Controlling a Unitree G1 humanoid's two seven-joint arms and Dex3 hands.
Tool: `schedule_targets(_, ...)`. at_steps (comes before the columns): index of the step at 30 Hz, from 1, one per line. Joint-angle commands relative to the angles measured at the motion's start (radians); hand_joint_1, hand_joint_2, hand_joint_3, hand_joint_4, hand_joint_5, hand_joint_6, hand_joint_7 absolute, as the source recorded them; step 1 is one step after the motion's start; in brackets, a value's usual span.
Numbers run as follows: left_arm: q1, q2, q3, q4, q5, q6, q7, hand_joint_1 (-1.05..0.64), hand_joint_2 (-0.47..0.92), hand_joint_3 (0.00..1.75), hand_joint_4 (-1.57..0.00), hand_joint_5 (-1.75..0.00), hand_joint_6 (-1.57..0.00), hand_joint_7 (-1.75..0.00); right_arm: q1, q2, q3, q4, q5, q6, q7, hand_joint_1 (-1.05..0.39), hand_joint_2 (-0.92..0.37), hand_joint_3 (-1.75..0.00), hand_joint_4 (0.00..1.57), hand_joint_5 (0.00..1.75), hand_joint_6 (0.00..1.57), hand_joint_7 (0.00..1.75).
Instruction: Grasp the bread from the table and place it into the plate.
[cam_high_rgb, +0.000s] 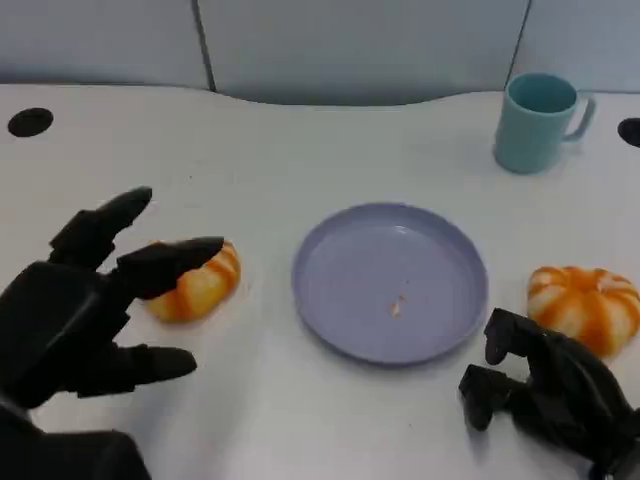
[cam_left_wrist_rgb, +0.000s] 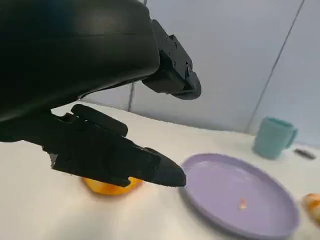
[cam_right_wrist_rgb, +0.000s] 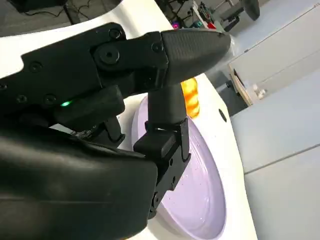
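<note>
Closest to you, at the lower left of the head view, your left hand hovers with its black fingers spread apart and holding nothing; one fingertip reaches over the far edge of the orange-and-white glazed bread roll, but you cannot tell from these pictures whether it touches. That roll sits on the white table, just to the left of the round lilac plastic plate, which carries only a tiny crumb. At the lower right, your right hand rests low with its fingers curled inward around nothing, just beside a second orange-and-white striped bread roll lying to the right of the plate. A pale teal mug stands well behind the plate. Expect the bread to be light, soft and easily squashed, with a smooth glaze that may slip. You would probably do best to close around its broad middle from above, thumb on one side and fingers opposite, squeezing only enough to lift it.
</note>
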Motion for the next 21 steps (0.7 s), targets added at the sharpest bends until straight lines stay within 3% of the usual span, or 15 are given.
schedule_targets(1, -0.102, 0.077, -0.08, 0.035, 0.105, 0.102, -0.032, -0.66, 0.91, 0.01, -0.2, -0.05, -0.26, 0.0, 0.012, -0.019, 0.003, 0.029, -0.023, 0.011, -0.016, -0.52, -0.92, -0.3, 0.76, 1.75, 0.66, 1.57)
schedule_targets(9, -0.312, 0.134, -0.265, 0.195, 0.278, 0.239, -0.068, -0.66, 0.87, 0.0, -0.1, 0.0, -0.19, 0.0, 0.006, -0.025, 0.001, 0.043, -0.029, 0.009, -0.013, -0.52, -0.92, -0.3, 0.76, 1.75, 0.68, 1.56)
schedule_targets(18, -0.533, 0.099, -0.457, 0.501, 0.289, 0.31, -0.104, -0.64, 0.85, 0.0, -0.04, 0.0, -0.13, 0.0, 0.015, -0.026, 0.008, 0.032, -0.032, 0.004, -0.017, -0.53, -0.92, -0.3, 0.77, 1.72, 0.69, 1.53)
schedule_targets(21, -0.603, 0.051, -0.514, 0.631, 0.281, 0.33, -0.107, -0.62, 0.81, 0.0, -0.05, -0.01, -0.16, -0.01, 0.02, -0.027, 0.009, 0.02, -0.029, 0.018, -0.019, -0.53, -0.92, -0.3, 0.76, 1.73, 0.69, 1.53)
